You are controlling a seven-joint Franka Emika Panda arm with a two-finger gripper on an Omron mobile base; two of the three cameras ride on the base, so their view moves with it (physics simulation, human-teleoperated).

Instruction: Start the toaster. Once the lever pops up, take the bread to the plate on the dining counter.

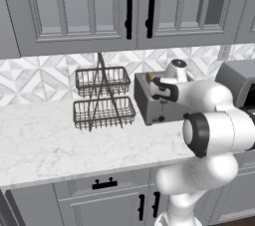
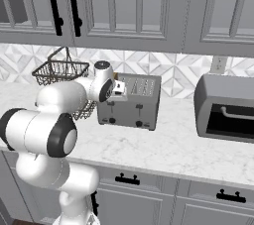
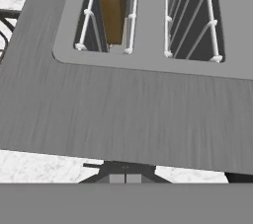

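The grey toaster [image 2: 134,101] stands on the marble worktop against the tiled wall, its dark knobs facing me. My gripper [image 2: 115,89] hovers at the toaster's front left corner, also seen as the gripper [image 1: 160,90] in the left base view. From the hand, I look down on the toaster [image 3: 123,109] top. The tan bread [image 3: 110,6] stands in the left slot, its top sticking out; the right slot holds only wire guides. My gripper [image 3: 125,173] has its dark fingertips close together just past the toaster's front edge, holding nothing. The plate and the dining counter are out of view.
A two-tier wire basket rack [image 1: 102,98] stands left of the toaster. A larger toaster oven [image 2: 225,107] with a dark glass door sits to its right. Wall cabinets [image 1: 129,6] hang above. The marble worktop [image 1: 45,140] stretches left and forward.
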